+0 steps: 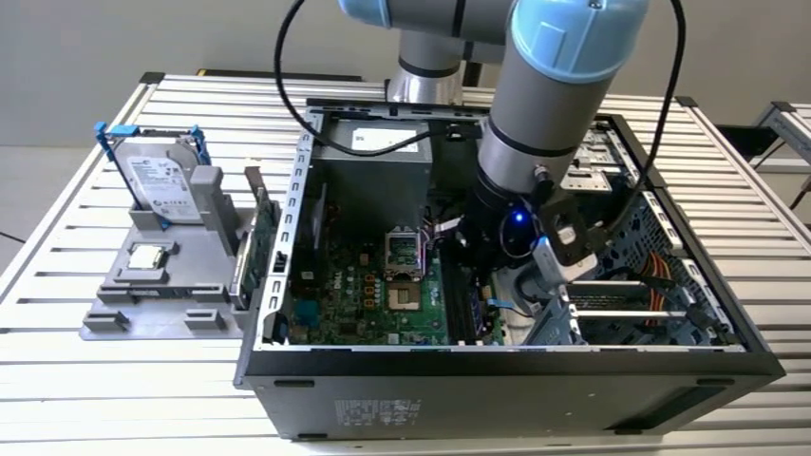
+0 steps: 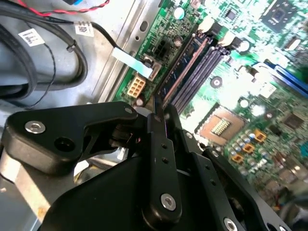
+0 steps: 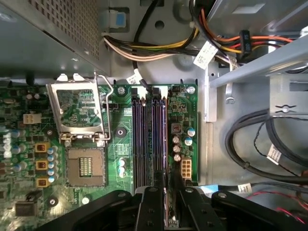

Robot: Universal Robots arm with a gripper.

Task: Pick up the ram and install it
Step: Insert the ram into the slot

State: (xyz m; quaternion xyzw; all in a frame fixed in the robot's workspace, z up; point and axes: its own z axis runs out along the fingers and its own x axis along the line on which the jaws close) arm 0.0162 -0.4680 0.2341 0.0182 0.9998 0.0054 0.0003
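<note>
The gripper [image 3: 166, 182], its black fingers [image 3: 150, 202] opening, lets go of the ram [image 2: 183, 65] edge-on over the outermost of the memory slots [image 3: 144, 139] on the green motherboard [image 1: 367, 294], low and right of centre in the exterior view, inside the open computer case [image 1: 507, 356]. If the stick is skewed or off the slot's line, pressing could jam one end or strain the board. The slot's end latches [image 2: 207, 26] might then not catch.

Slatted aluminium workbench [image 1: 76, 190] filling most of the frame, plain grey floor [image 1: 51, 57] upper left, second slatted table [image 1: 788, 128] far right edge
</note>
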